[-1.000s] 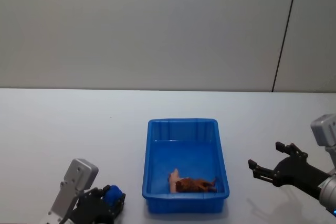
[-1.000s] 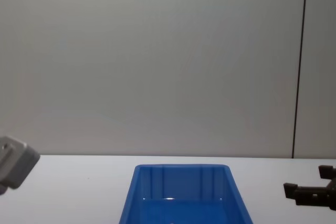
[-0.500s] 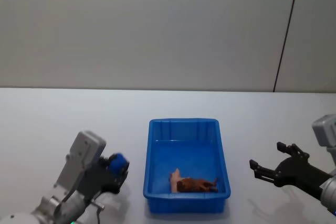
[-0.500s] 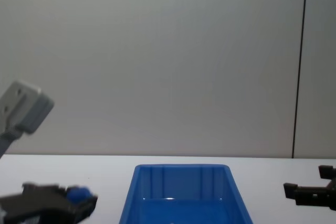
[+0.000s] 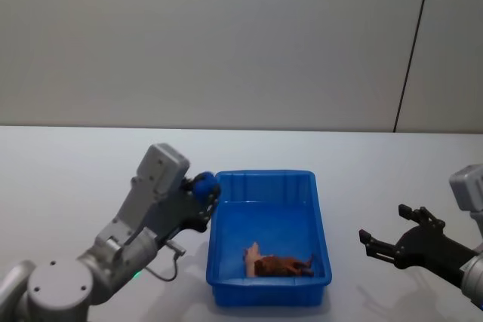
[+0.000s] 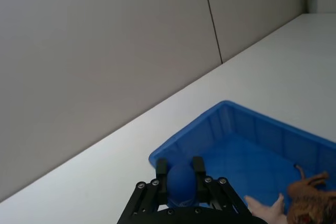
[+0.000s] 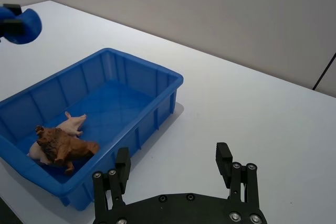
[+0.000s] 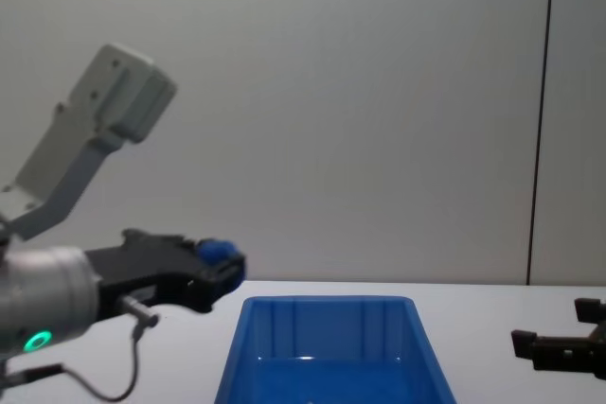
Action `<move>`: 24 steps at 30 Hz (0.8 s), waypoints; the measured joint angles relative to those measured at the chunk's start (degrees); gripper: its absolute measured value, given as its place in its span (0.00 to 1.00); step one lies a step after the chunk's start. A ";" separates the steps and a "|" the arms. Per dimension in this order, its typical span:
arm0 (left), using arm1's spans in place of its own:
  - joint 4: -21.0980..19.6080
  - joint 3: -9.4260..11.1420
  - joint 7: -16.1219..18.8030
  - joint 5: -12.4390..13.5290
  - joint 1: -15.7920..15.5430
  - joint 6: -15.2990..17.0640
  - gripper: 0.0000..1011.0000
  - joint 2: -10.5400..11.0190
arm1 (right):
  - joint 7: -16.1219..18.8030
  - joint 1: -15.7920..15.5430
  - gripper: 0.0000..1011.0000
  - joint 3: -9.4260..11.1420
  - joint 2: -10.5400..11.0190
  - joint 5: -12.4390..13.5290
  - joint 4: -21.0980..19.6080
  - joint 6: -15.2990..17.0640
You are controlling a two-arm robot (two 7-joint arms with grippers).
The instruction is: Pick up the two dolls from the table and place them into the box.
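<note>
Three dolls, one blue box (image 5: 264,292), one white counter (image 5: 90,164). Left tool (image 5: 204,195) raised off the counter, clenched on the round blue doll (image 5: 202,184), held just at the box's left rim near its far left corner; in the chest view, doll (image 8: 217,251) and tool (image 8: 220,272) clearly above rim height, just left of the box wall (image 8: 237,357). In the left wrist view, blue doll (image 6: 181,182) pinched between two black fingers (image 6: 162,167), box interior (image 6: 252,150) beyond. Peach doll and brown doll (image 5: 275,264) lying together on the box floor, in the near half, towards the near right corner, close to the near wall; far half of the floor bare. Right tool (image 5: 391,235) released, fingers spread wide, hovering low over the counter well right of the box, bare counter between; in the right wrist view, tool (image 7: 173,169) apart from the box rim (image 7: 157,72), peach doll and brown doll (image 7: 60,141) inside. Wide bare counter left of and behind the box.
</note>
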 joint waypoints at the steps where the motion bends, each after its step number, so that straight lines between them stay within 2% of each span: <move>1: 0.41 0.21 -0.52 0.37 -0.74 -0.34 0.29 -0.68 | 0.00 0.00 0.99 0.00 0.00 0.00 0.00 0.00; 5: 1.36 0.69 -1.60 1.03 -1.93 -1.01 0.41 -1.79 | 0.00 0.00 0.99 0.00 0.00 0.00 0.00 0.00; 6: 1.69 0.86 -2.04 1.25 -2.42 -1.28 0.41 -2.23 | 0.00 0.00 0.99 0.00 0.00 0.00 0.00 0.00; 7: 1.84 0.93 -2.28 1.37 -2.64 -1.46 0.48 -2.44 | 0.00 0.00 0.99 0.00 0.00 0.00 0.00 0.00; 10: 2.34 1.20 -2.82 1.75 -3.32 -2.01 0.54 -3.13 | 0.00 0.00 0.99 0.00 0.00 0.00 0.00 0.00; 11: 2.39 1.24 -2.91 1.83 -3.43 -2.13 0.60 -3.25 | 0.00 0.00 0.99 0.00 0.00 0.00 0.00 0.00; 13: 2.46 1.33 -3.08 2.02 -3.63 -2.56 0.66 -3.48 | 0.00 0.00 0.99 0.00 0.00 0.00 0.00 0.00; 14: 2.46 1.34 -3.11 2.07 -3.66 -2.67 0.72 -3.51 | 0.00 0.00 0.99 0.00 0.00 0.00 0.00 0.00; 15: 2.36 1.36 -3.13 2.11 -3.66 -2.87 0.72 -3.52 | 0.00 0.00 0.99 0.00 0.00 0.00 0.00 0.00; 24: -0.51 0.94 -1.85 1.99 -1.86 -4.05 0.98 -2.02 | 0.00 0.00 0.99 0.00 0.00 0.00 0.00 0.00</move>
